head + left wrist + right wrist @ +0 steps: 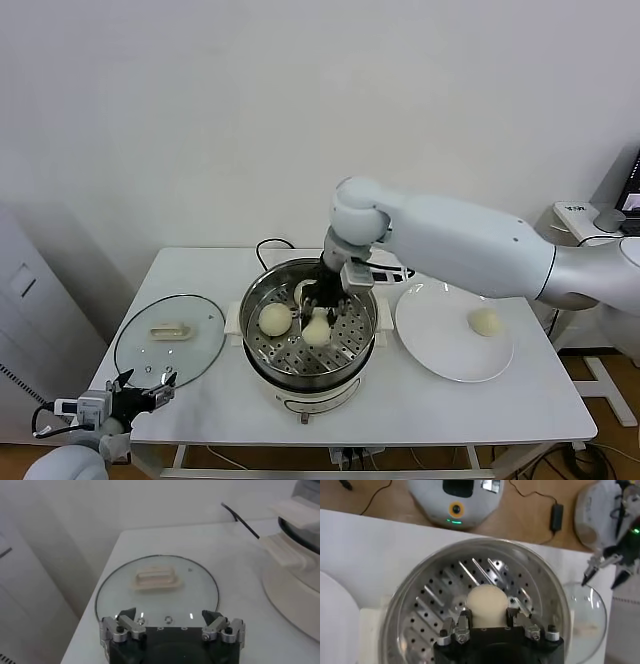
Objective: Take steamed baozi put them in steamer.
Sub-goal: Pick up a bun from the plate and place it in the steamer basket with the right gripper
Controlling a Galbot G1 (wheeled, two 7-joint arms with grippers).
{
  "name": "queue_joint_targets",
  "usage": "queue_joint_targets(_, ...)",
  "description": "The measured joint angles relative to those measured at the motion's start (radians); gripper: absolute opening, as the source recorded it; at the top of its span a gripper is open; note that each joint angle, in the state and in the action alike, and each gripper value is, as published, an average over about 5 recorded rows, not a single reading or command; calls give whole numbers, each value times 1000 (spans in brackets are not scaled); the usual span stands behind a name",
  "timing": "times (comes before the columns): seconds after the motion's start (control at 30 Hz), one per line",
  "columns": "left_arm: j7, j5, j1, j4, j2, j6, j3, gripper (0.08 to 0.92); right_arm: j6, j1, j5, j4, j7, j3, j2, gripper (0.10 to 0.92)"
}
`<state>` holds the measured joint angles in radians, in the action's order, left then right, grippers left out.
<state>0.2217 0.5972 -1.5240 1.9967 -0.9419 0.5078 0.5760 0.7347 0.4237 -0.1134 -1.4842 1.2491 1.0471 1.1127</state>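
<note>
Down at the near left corner, the left gripper (140, 388) is waiting just off the table (200, 270) edge, its fingers spread apart with nothing between them, as the left wrist view shows (172, 622). Just ahead of it the glass lid (168, 338) is lying flat with its rim close to the table's left edge, leaving little bare top on that side; its cream handle (156, 578) is facing up. Next, the steamer (308, 325) is sitting mid-table, a white side handle almost touching the lid. Inside it, on the perforated tray (432, 605), the right gripper (322, 300) is reaching down from behind and holding one steamed baozi (487, 603), the bun sitting between the fingertips and near the tray's centre. One more bun is showing in the pot, on the left part of the tray (275, 318); a pale shape behind the gripper is partly hidden, so I cannot tell what it is. Rightward, the white plate (440, 345) is holding one last bun (485, 322) near its right rim, with open table in front. No writing is readable anywhere.
</note>
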Motion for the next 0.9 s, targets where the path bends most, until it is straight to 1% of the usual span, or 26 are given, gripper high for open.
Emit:
queue_joint_targets(0.17, 0, -4, 1, -1, -3, 0, 0, 823, 1, -27, -29, -5, -5, -1, 17, 430)
queue_joint_targets(0.37, 0, -6, 3, -4, -5, 0, -1, 823, -8, -60, -67, -6, -14, -4, 34, 477)
queue_joint_targets(0.47, -1, -6, 4, -7, -5, 0, -1, 823, -14, -75, -82, -3, -16, -5, 39, 535)
queue_joint_targets(0.77, -1, -6, 6, -16, 0, -3, -1, 823, -33, -86, -91, 8, -8, -12, 42, 770)
queue_joint_targets(0.9, -2, -5, 4, -17, 3, -5, 1, 823, -45, -69, -69, 18, 5, -21, 34, 818)
